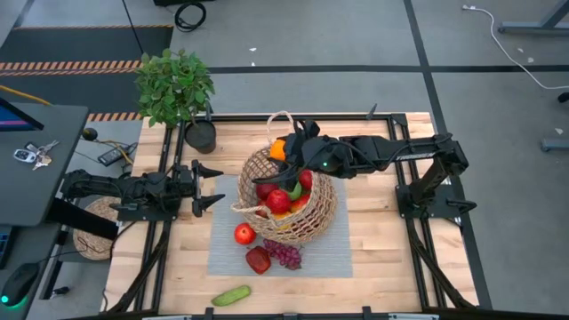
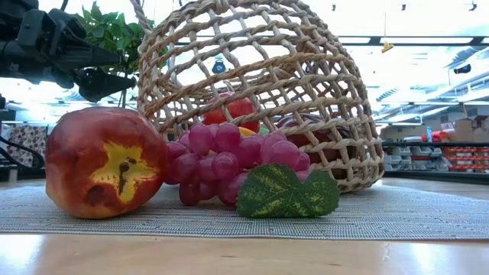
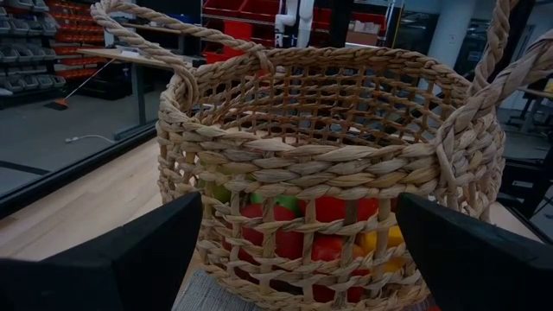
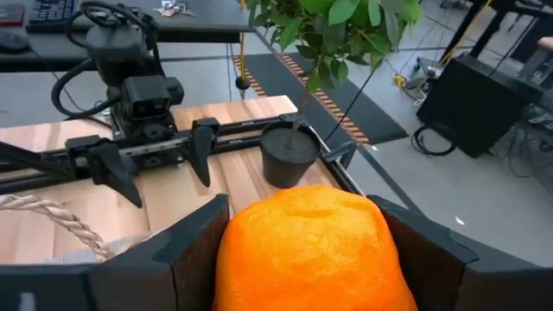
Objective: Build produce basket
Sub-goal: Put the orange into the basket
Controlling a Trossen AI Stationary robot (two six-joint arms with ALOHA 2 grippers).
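Note:
The tan wicker basket [image 1: 307, 218] stands on a grey mat [image 1: 342, 262] mid-table and holds several fruits, red, green and yellow. My right gripper [image 1: 283, 151] reaches in from the right, above the basket's far rim, shut on an orange [image 4: 311, 250]. My left gripper [image 1: 213, 186] is open and level, just left of the basket [image 3: 328, 164], with nothing between its fingers. On the mat near the basket lie a red apple [image 1: 244, 234], a dark red fruit [image 2: 103, 164] and purple grapes [image 2: 229, 156]. A green cucumber [image 1: 231, 295] lies on the wood near the front edge. My right gripper pinches the orange between its two fingers [image 4: 186, 246], one on each of its opposite sides [image 4: 238, 259]. The fingers come from the table's right, slanting a little downward. The orange [image 1: 278, 149] is lifted clear, above the basket's far rim beside the handle.
A leafy potted plant [image 1: 175, 84] in a black pot [image 4: 289, 155] stands at the far left corner, to the left of the basket's handle [image 1: 283, 116]. Bare wood lies left of the mat and along the front edge [image 1: 373, 293].

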